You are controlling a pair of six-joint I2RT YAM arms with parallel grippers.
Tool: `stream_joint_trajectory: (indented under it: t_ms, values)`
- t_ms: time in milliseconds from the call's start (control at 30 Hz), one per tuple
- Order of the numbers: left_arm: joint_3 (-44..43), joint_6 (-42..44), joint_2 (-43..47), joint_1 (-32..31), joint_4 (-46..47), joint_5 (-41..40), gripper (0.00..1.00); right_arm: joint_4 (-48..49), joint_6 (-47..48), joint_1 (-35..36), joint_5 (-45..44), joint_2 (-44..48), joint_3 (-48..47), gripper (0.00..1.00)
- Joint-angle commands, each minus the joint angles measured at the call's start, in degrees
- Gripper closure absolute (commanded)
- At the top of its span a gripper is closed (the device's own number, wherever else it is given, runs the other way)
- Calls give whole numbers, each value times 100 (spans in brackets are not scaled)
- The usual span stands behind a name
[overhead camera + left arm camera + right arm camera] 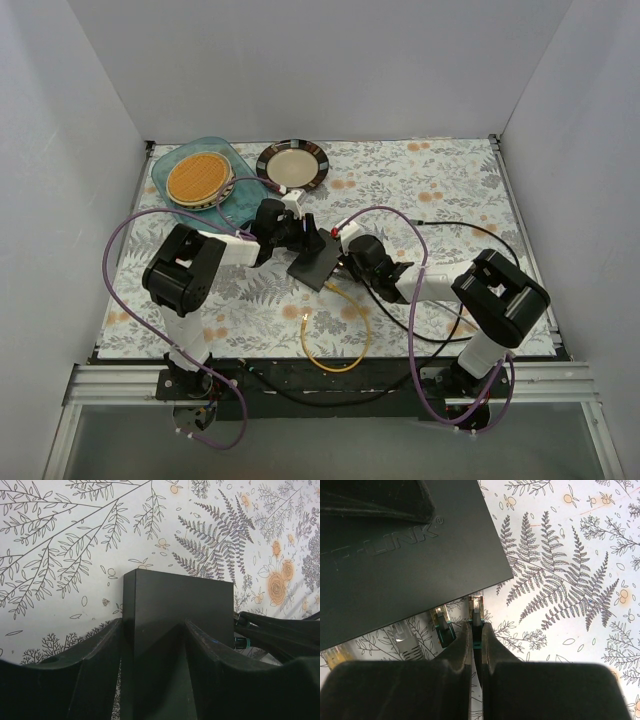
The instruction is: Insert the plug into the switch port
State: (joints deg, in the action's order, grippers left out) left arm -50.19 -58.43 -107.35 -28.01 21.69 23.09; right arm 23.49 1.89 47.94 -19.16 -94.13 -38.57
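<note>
As the right claw [477, 630] pinched the clear plug [478, 607] by its teal-banded rear, the tip sat just beside the network switch [395, 570] near one corner, the port itself hidden under the casing's edge. The left claw [152, 626] rested partly open at the switch, over the fern-print table [570, 555]. The plug looked light, stiff and brittle, best held behind its latch. Its thin black cable [332, 367] would likely buckle if pushed.

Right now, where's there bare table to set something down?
Bare cloth at the far right, between the plate and the right wall; also the near left corner. Crowded: the middle, around the switch, and the yellow cable loop in front of it.
</note>
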Motion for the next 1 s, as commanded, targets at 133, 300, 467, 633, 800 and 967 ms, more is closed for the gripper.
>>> stream_joint_trajectory:
  t_ms: [133,300,467,633,800,967]
  values:
    - [116,-599,-146,-855,-1668,1419,46,2538,-207,119,948,324,-679,99]
    - [-122,-573,-234,-802,-1598,1663,46,2162,118,119,1546,465,-696,99]
    - [-298,-423,-339,-803,-1606,1830,47,1695,163,84,2115,369,-1091,99]
    - [-298,-362,-313,-803,-1616,1927,48,1177,75,-39,2363,88,-1592,99]
    - [-237,-335,-269,-803,-1545,2032,50,868,-136,-189,2417,-264,-1926,99]
    - [-157,-361,-207,-838,-1545,2103,51,1202,-417,-285,2110,-273,-1742,99]
